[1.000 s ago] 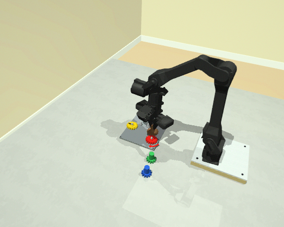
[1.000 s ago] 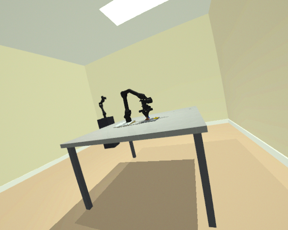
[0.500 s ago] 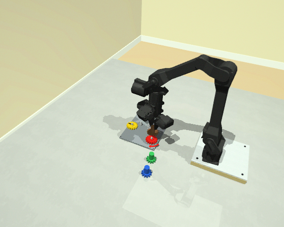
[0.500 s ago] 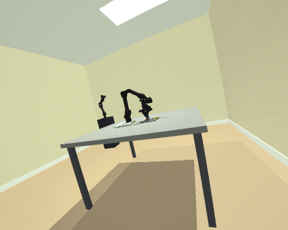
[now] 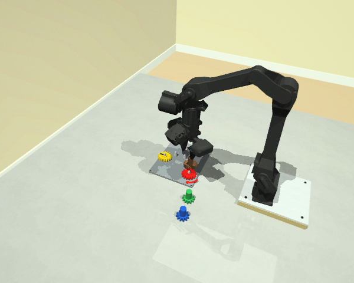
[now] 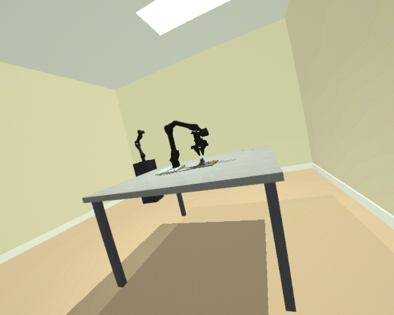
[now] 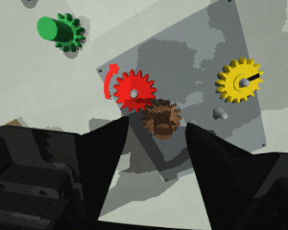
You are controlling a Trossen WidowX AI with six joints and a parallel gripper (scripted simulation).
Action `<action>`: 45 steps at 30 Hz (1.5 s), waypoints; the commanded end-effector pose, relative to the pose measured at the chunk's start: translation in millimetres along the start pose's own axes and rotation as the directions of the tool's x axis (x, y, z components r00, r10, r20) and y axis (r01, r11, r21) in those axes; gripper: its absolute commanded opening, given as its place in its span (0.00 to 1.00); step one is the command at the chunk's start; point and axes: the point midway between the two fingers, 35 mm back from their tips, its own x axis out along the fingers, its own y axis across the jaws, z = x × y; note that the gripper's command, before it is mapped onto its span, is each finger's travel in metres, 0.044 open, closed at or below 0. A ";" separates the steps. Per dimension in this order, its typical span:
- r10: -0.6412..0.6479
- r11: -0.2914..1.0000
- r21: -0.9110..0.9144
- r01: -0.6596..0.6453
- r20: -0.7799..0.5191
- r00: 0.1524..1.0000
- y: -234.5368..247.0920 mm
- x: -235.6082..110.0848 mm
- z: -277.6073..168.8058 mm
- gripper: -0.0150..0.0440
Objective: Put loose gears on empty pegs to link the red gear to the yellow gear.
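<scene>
Black two-finger end effector (image 5: pixel 187 152) (image 6: pixel 201 155) (image 7: pixel 156 125) points down over the board, fingers parted moderately wide, nothing gripped. Brown toothed gear with an upright round handle (image 5: pixel 190 164) (image 7: pixel 161 117) sits below the fingertips on the grey flat board (image 5: pixel 171 171) (image 7: pixel 182 57), right beside the red toothed gear (image 5: pixel 188 174) (image 7: pixel 134 91). Their rims look to meet in wrist view; can't tell if brown is fully flat. Two short grey pegs bare: one (image 5: pixel 184 156) (image 7: pixel 193 123) near brown, other (image 5: pixel 175 153) (image 7: pixel 220 113) between that and the yellow gear with black stripe (image 5: pixel 164 157) (image 7: pixel 240 80). Chain red to yellow not complete. Curved red arrow (image 5: pixel 191 181) (image 7: pixel 108 81) lies beside red, near the board's corner. Off the board, green gear with round handle (image 5: pixel 188 196) (image 7: pixel 61 31) stands upright on the grey desk (image 5: pixel 79 213) (image 6: pixel 183 188) (image 7: pixel 19 72); blue gear with round handle (image 5: pixel 182 214) stands just beyond it. Black jointed arm (image 5: pixel 226 84) (image 6: pixel 171 142) arches over from a white-topped base plate (image 5: pixel 292 210), well apart from the yellow gear.
</scene>
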 end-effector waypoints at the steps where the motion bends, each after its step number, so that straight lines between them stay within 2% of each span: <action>1: 0.010 0.995 0.094 -0.010 0.000 1.000 28.7 2.7 36.7 0.80; 5: 0.015 0.974 0.225 -0.015 0.005 1.000 67.8 2.6 74.2 0.98; 6: 0.016 0.966 0.258 -0.016 0.005 1.000 78.6 2.6 82.2 1.00; 15: 0.019 0.889 0.457 -0.019 0.004 1.000 155.7 2.5 121.5 1.00; 23: 0.019 0.888 0.459 -0.019 0.004 1.000 157.6 2.5 122.8 1.00; 31: 0.019 0.888 0.459 -0.018 0.004 1.000 158.2 24.4 123.0 1.00; 45: 0.019 0.888 0.459 -0.018 0.003 1.000 158.7 40.9 123.7 1.00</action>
